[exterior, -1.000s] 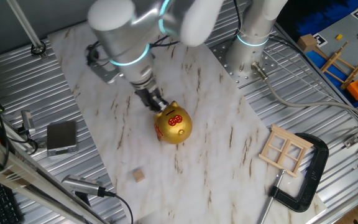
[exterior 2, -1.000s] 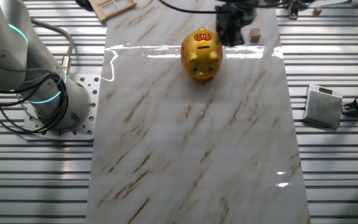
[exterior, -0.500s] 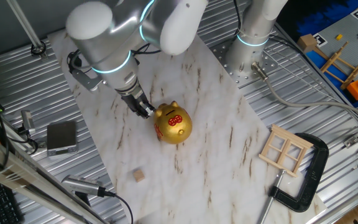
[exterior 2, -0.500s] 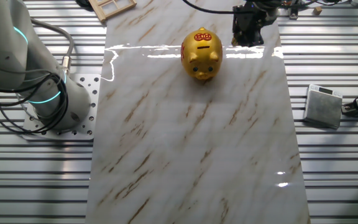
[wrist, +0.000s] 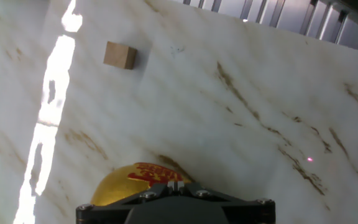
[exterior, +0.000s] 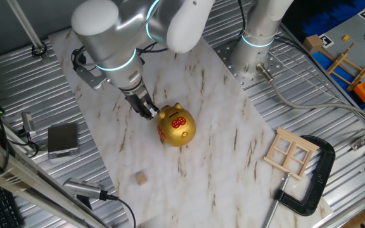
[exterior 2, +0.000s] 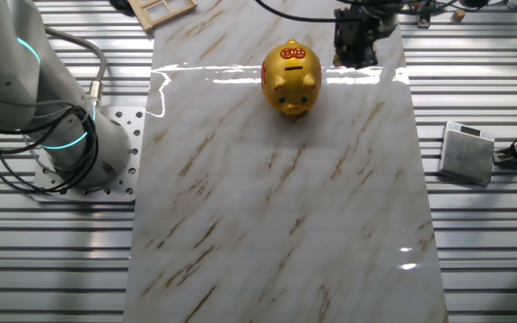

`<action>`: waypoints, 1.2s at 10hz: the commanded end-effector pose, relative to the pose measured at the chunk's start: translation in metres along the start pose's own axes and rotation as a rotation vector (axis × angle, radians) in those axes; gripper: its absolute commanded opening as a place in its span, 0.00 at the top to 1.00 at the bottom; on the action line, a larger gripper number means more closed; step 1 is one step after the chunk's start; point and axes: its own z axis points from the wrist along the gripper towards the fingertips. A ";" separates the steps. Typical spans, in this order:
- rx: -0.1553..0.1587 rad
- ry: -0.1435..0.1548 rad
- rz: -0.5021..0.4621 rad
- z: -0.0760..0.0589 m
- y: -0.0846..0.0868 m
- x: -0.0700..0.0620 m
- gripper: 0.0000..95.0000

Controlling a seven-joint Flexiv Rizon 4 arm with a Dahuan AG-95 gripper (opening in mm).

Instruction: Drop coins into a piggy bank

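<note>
The gold piggy bank [exterior: 177, 126] stands on the marble board [exterior: 220, 152], red patch on top; it also shows in the other fixed view [exterior 2: 292, 76] and at the bottom of the hand view [wrist: 129, 186]. My gripper [exterior: 149, 113] is well above the board beside the pig, just off its side, with the jaws closed together and nothing visible between them [wrist: 174, 185]. In the other fixed view the gripper [exterior 2: 357, 45] is right of the pig. The tan wooden block [exterior: 142, 178] lies on the board, well apart from the pig, and shows at upper left in the hand view [wrist: 120, 55].
A grey box [exterior: 63, 139] sits on the ribbed metal table left of the board. A wooden window frame [exterior: 291, 152] and a black clamp [exterior: 312, 183] lie at the right. The arm's base [exterior: 252, 57] stands at the back.
The gripper has moved off the pig's top to its side, still well above the board. In the last half second it barely shifted. The pig and the block have not moved.
</note>
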 end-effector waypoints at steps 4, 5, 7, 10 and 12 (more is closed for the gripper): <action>0.021 0.019 -0.115 -0.003 -0.041 0.004 1.00; 0.019 0.016 -0.146 -0.001 -0.062 0.006 1.00; 0.027 0.023 -0.189 0.002 -0.096 0.007 1.00; 0.031 0.026 -0.202 0.003 -0.128 0.010 1.00; 0.013 0.032 -0.202 0.003 -0.122 0.010 1.00</action>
